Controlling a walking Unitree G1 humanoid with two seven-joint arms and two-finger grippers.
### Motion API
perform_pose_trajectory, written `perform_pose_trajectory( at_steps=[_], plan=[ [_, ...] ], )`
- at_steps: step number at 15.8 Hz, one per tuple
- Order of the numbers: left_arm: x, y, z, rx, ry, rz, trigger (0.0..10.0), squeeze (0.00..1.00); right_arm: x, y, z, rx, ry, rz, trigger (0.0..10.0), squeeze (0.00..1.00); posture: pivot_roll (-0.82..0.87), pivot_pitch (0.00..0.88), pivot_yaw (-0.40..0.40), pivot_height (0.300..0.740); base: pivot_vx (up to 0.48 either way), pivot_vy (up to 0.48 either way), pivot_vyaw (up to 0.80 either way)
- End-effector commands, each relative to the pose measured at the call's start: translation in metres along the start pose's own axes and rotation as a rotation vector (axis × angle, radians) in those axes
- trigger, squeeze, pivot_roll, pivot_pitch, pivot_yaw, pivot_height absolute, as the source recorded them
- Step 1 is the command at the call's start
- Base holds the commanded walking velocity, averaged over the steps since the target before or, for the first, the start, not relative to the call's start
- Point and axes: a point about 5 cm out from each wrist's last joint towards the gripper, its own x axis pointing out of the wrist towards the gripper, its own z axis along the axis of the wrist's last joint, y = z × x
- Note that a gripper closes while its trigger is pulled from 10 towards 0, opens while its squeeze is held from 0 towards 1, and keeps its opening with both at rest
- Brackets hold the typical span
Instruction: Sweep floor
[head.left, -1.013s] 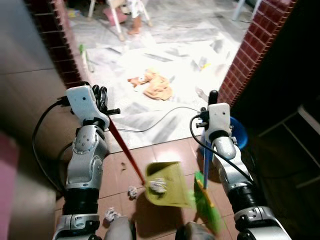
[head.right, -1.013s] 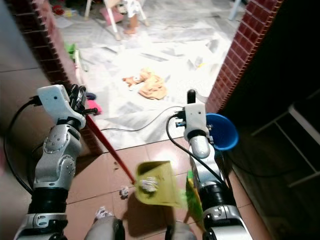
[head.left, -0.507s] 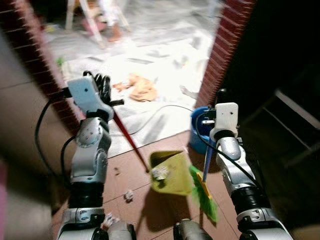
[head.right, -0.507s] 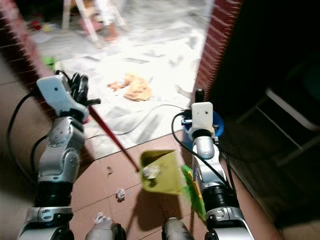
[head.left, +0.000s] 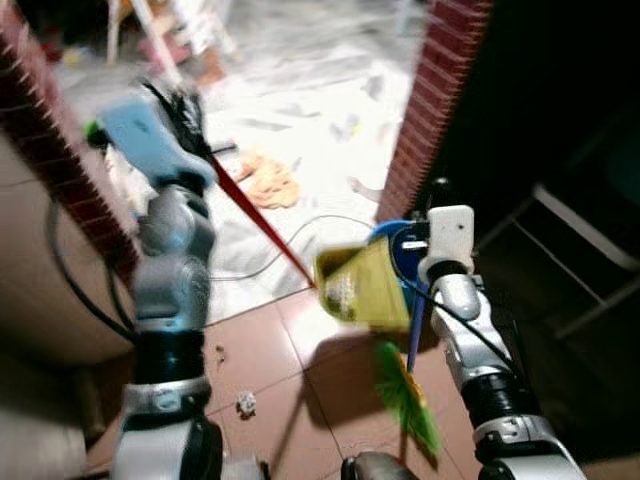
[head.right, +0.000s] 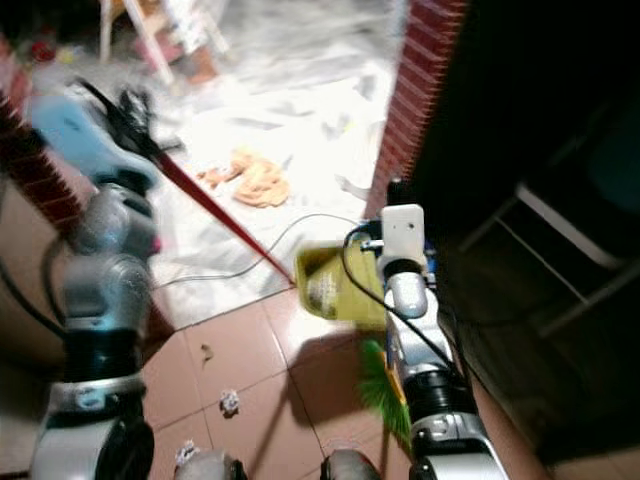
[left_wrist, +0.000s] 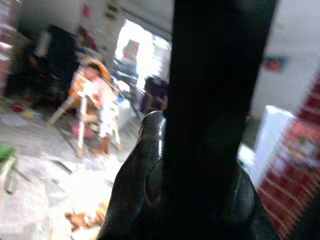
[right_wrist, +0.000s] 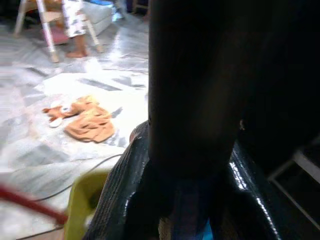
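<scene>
My left gripper (head.left: 190, 112) is raised high on the left, shut on the red handle (head.left: 262, 228) of a yellow dustpan (head.left: 362, 288). The dustpan hangs in the air with a white paper wad (head.left: 345, 292) in it, in front of a blue bucket (head.left: 398, 240). My right gripper (head.left: 428, 192) is shut on the blue handle (head.left: 413, 338) of a broom, whose green bristles (head.left: 405, 395) hang near the tiled floor. A paper scrap (head.left: 245, 402) lies on the brown tiles below my left arm. The picture is blurred.
A brick pillar (head.left: 430, 100) stands just behind the bucket, with a dark space and a pale frame (head.left: 580, 250) to its right. A brick wall (head.left: 60, 170) is on the left. An orange cloth toy (head.left: 268, 180) and a cable (head.left: 300, 235) lie on the bright floor beyond. A person stands by a chair (left_wrist: 97, 97) farther off.
My left arm has lifted the dustpan off the floor and swung it up and right, in front of the blue bucket. The camera has shifted. The broom stays in my right gripper.
</scene>
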Motion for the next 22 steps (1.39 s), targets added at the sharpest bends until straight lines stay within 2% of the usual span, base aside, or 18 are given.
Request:
perform_pose_trajectory(
  at_steps=[1,5,13,22],
  plan=[
    [0.006,-0.008,0.019,-0.017,-0.075,-0.016,10.0,0.0,0.002,0.0,0.001,-0.002,0.005,0.011,10.0,0.0,-0.04,0.059,0.016,0.731,0.349,0.0,0.0],
    [0.007,-0.008,0.017,-0.014,-0.072,-0.011,10.0,0.0,0.002,0.001,0.0,0.002,0.008,0.025,10.0,0.0,-0.05,0.059,0.018,0.731,0.42,0.0,-0.57],
    [0.004,-0.013,0.011,0.017,-0.052,-0.03,10.0,0.0,0.002,0.005,-0.001,-0.007,0.013,0.067,10.0,0.0,-0.05,0.054,0.021,0.731,0.472,0.0,0.0],
    [0.005,-0.011,0.01,0.046,-0.058,-0.022,10.0,0.0,0.004,0.009,-0.001,-0.005,0.016,0.084,10.0,0.0,-0.04,0.042,0.022,0.731,0.451,0.0,0.0]
  ],
)
